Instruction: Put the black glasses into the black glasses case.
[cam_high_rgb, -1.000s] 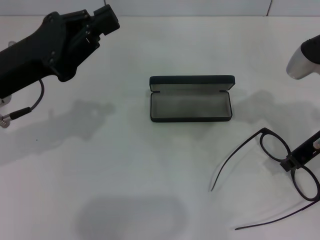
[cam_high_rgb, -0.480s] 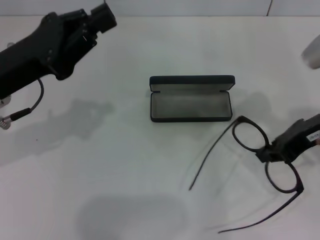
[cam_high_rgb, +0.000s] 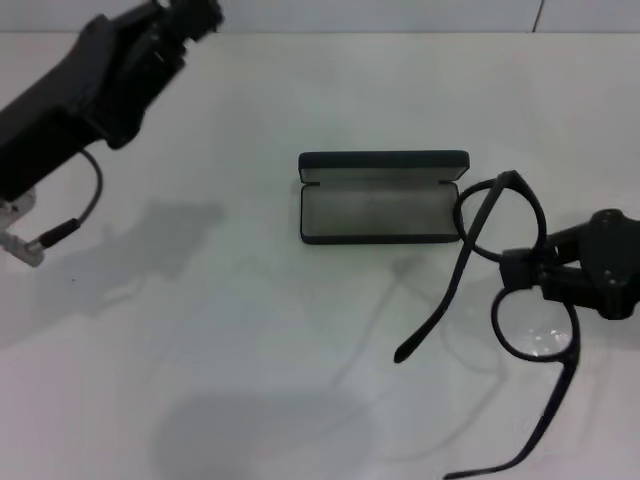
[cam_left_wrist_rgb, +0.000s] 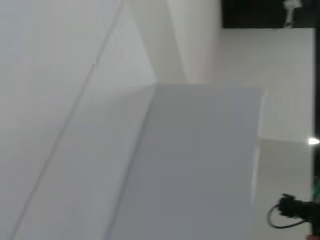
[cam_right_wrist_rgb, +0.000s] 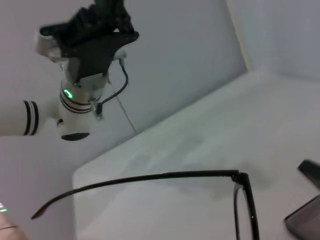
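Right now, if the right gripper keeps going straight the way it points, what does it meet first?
Probably the black glasses case. The right gripper, holding the black glasses by the bridge, points left toward the case's right end; height above it is unclear.

Black glasses (cam_high_rgb: 520, 280): thin frame, round clear lenses, long curved arms unfolded; lifted off the surface, tilted, just right of the case, one lens overlapping its right end in head view. Black glasses case (cam_high_rgb: 381, 198): rectangular, rounded corners, lid open, grey lining, lying flat mid-surface.
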